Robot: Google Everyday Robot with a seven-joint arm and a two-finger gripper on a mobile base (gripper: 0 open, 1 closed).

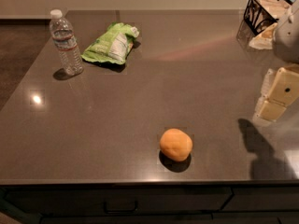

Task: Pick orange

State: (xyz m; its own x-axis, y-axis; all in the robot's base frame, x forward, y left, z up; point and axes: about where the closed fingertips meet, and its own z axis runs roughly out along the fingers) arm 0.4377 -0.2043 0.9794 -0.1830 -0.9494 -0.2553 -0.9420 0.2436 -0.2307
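The orange (175,144) is a small round fruit lying on the dark grey countertop (140,101), near its front edge and a little right of the middle. My gripper (276,97) hangs above the counter at the right edge of the camera view, well to the right of the orange and slightly farther back. It holds nothing that I can see and does not touch the orange. Its shadow falls on the counter below it, at the front right.
A clear water bottle (65,43) stands at the back left. A green snack bag (112,43) lies beside it. A black wire basket (264,13) sits at the back right corner. The counter's front edge runs just below the orange.
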